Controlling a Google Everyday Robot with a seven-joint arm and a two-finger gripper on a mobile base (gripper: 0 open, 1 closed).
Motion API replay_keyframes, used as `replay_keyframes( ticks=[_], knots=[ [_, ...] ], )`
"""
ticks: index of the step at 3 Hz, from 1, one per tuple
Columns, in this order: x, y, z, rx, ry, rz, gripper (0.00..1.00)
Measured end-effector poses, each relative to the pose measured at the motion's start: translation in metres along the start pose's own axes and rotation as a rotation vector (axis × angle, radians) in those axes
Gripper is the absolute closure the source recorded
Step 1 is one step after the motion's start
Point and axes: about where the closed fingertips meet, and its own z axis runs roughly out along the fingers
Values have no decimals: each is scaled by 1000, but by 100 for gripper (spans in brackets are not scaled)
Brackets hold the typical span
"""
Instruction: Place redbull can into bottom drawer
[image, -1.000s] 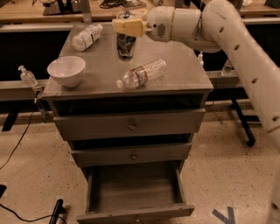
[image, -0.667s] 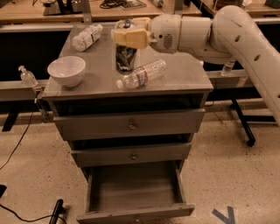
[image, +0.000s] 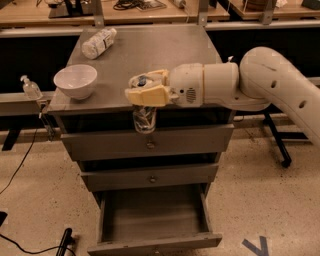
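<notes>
The cream-fingered end effector (image: 138, 88) on the white, rounded robot arm (image: 280, 85) reaches in from 3 o'clock and sits at the front edge of the grey metal worktop (image: 160, 55), at its 6 o'clock side. Its 2 fingers are clamped on the top of the slim blue-and-silver redbull can (image: 144, 120). The can hangs upright below them, off the worktop and in front of the shallow grey top drawer (image: 200, 140).

From the can, the wide, deep grey bottom drawer (image: 155, 220) lies at 6 o'clock, pulled out and open, with the shallow grey middle drawer (image: 190, 175) shut between them.

On the worktop, a white round bowl (image: 75, 81) stands at 9 o'clock near the left edge. A clear plastic water bottle (image: 98, 42) lies on its side at 11 o'clock. A small clear pump bottle (image: 31, 89) stands off the cabinet at 9 o'clock.
</notes>
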Motion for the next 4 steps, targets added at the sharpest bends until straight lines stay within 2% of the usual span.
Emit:
replay_keyframes(
  ticks=[1,2,3,4],
  knots=[
    [17,-1,7,-27,-59,24,100],
    [120,26,7,-11,-149,-8,100],
    [156,39,6,-4,-145,-29,100],
    [159,41,7,-6,-144,-32,100]
  ],
)
